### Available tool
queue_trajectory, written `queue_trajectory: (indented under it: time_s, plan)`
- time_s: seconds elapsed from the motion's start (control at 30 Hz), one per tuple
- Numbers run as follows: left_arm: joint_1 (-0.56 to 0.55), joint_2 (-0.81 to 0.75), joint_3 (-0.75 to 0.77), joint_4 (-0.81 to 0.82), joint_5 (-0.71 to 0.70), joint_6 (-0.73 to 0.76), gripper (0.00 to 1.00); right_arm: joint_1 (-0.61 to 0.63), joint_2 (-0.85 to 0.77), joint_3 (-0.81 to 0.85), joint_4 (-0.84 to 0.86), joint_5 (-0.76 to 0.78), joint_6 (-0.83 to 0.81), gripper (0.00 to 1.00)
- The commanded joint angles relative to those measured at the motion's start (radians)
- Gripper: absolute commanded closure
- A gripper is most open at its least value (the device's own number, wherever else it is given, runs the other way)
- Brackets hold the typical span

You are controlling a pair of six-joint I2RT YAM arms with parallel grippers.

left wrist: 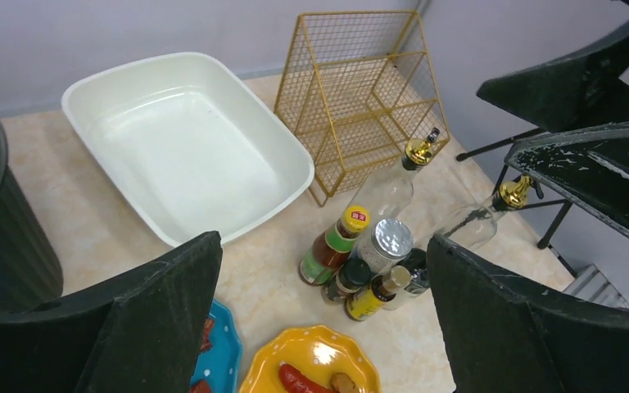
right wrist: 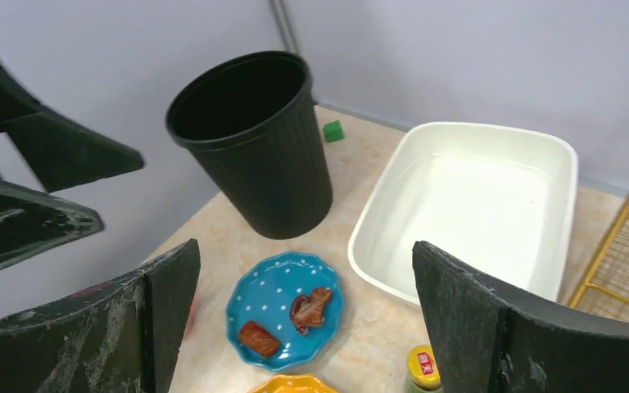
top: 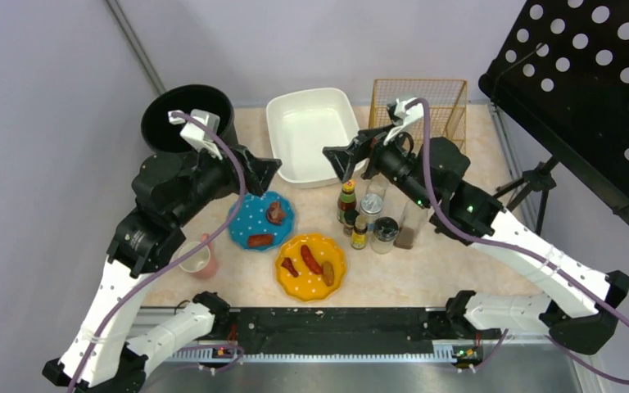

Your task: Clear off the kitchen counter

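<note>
The kitchen counter (top: 426, 278) carries a blue dotted plate (top: 260, 221) with two brown food pieces, a yellow plate (top: 311, 266) with sausage and other bits, a cluster of several sauce and spice bottles (top: 368, 217) and a pink cup (top: 199, 258). My left gripper (top: 269, 170) hovers open above the blue plate's far side, holding nothing. My right gripper (top: 336, 155) hovers open above the bottles, facing the left one, also with nothing in it. The left wrist view looks down on the bottles (left wrist: 368, 262); the right wrist view looks down on the blue plate (right wrist: 285, 309).
A white basin (top: 311, 135) sits at the back middle, a black ribbed bin (top: 187, 115) at the back left, a gold wire rack (top: 422, 106) at the back right. A small green cube (right wrist: 333, 131) lies behind the bin. A black perforated stand (top: 590, 82) overhangs the right side.
</note>
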Motion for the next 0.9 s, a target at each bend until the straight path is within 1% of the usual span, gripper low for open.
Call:
queue_trajectory:
  time_s: [0.0, 0.13, 0.23, 0.3, 0.43, 0.57, 0.67, 0.77, 0.87]
  plan:
    - [0.0, 0.04, 0.101, -0.133, -0.102, -0.035, 0.01, -0.004, -0.07, -0.001, -0.018, 0.135, 0.032, 0.01]
    - [0.0, 0.022, 0.058, -0.131, -0.09, -0.027, 0.01, -0.003, -0.134, -0.034, -0.057, 0.134, 0.006, 0.01]
    - [0.0, 0.0, 0.03, -0.13, -0.099, -0.022, 0.01, -0.004, -0.173, -0.033, -0.134, 0.093, -0.012, 0.01]
    - [0.0, -0.013, 0.018, -0.139, -0.107, -0.018, 0.01, -0.004, -0.198, -0.02, -0.225, 0.095, -0.011, 0.01]
    - [0.0, -0.039, -0.013, -0.149, -0.104, -0.015, 0.01, -0.003, -0.245, 0.011, -0.386, 0.213, 0.031, 0.03]
    - [0.0, -0.064, -0.053, -0.138, -0.05, -0.022, 0.01, -0.004, -0.299, 0.018, -0.531, 0.342, 0.092, 0.05]
    - [0.0, -0.07, -0.079, -0.134, -0.036, -0.027, 0.01, -0.004, -0.344, 0.011, -0.625, 0.433, 0.136, 0.06]
    - [-0.001, -0.066, -0.097, -0.13, -0.031, -0.028, 0.01, -0.003, -0.37, 0.007, -0.716, 0.504, 0.171, 0.07]
    - [-0.001, -0.06, -0.113, -0.128, -0.027, -0.028, 0.01, -0.004, -0.394, -0.014, -0.781, 0.527, 0.21, 0.07]
